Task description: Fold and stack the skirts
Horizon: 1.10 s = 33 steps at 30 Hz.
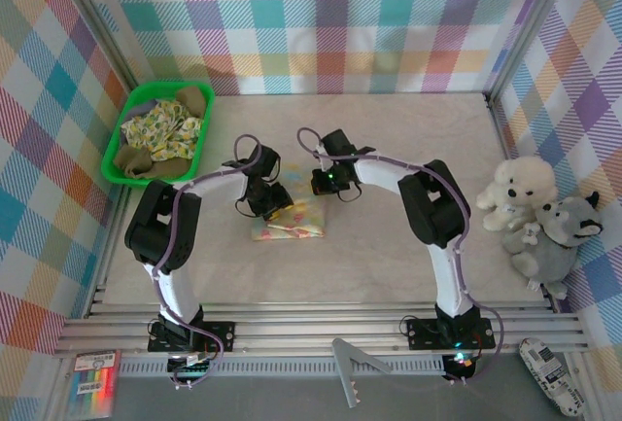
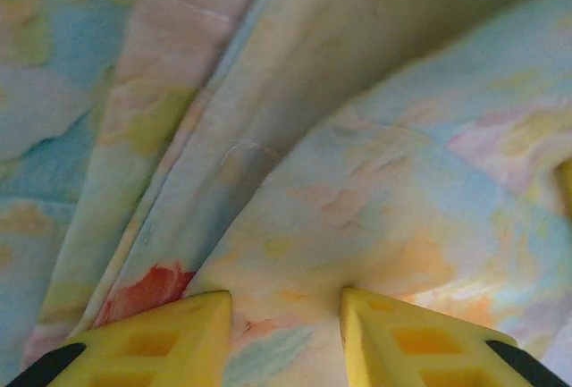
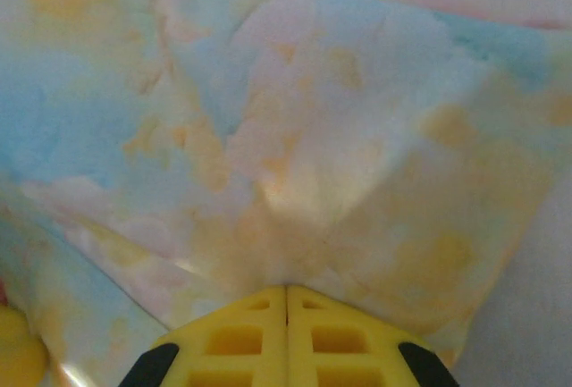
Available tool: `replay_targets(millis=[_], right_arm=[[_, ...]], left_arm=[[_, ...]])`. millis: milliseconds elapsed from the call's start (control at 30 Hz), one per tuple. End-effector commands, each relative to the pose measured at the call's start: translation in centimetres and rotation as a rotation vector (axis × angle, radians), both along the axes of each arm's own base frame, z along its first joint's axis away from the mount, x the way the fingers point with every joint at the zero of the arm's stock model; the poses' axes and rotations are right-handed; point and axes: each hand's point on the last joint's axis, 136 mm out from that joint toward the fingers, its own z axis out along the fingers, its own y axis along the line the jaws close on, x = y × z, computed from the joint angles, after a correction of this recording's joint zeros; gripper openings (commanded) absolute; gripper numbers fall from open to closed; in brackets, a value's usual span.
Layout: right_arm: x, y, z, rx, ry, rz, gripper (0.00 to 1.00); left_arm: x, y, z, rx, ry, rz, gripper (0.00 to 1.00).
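Pastel skirt (image 1: pixel 292 227): lies as a small, partly folded heap in the middle of the table (image 1: pixel 389 265), between the two grippers; both wrist views show its cloth (image 2: pixel 357 181) (image 3: pixel 295 137) very close, with soft creases.
Left gripper (image 1: pixel 264 199) (image 2: pixel 286 302): rests on the left part of the skirt; the jaws stand apart, with a ridge of cloth in the gap; nothing is pinched.
Right gripper (image 1: pixel 330 180) (image 3: pixel 286 293): at the far right part of the skirt; the jaws are together and the cloth puckers out from their tip, so I judge it pinches a fold of the pastel skirt.
Other garments: a printed skirt (image 1: pixel 165 129) and an olive-brown cloth (image 1: pixel 136 160) wait in the green basket (image 1: pixel 146 180), well apart at the far left.
Handling: thin, light and very soft; no stiffness, so it probably sags and wrinkles wherever it is not supported; it may slide on the table.
Where to hold: at an edge or corner, through all layers; the two grippers apart along the same edge, so the fold comes straight.
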Motion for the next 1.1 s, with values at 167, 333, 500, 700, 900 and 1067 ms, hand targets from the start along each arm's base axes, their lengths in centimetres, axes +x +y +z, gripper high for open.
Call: replay_targets(millis=[167,333,500,700,900,1067], right_arm=[[-7.1,-3.1,-1.5,0.085,0.324,-0.322,0.00],[-6.9,-0.9,0.4,0.288,0.366,-0.467,0.06],[-5.6,-2.0,3.2,0.336,0.256,-0.545,0.29],[-4.8,-5.0,6.0,0.288,0.036,-0.547,0.98],[-3.4,-9.3,8.5,0.097,-0.167,-0.548,0.99],[-1.6,-11.5,10.3,-0.087,-0.302,-0.477,0.99]], left_arm=[[1.6,1.9,-2.2,0.220,-0.030,-0.180,0.35],[4.9,-0.4,-1.2,0.182,-0.116,-0.300,0.35],[6.9,-0.5,1.8,0.223,-0.177,-0.344,0.43],[6.3,1.4,5.8,0.220,-0.244,-0.253,0.65],[4.8,4.2,7.9,0.156,-0.280,-0.082,0.86],[3.3,6.1,8.9,0.132,-0.309,0.038,1.00]])
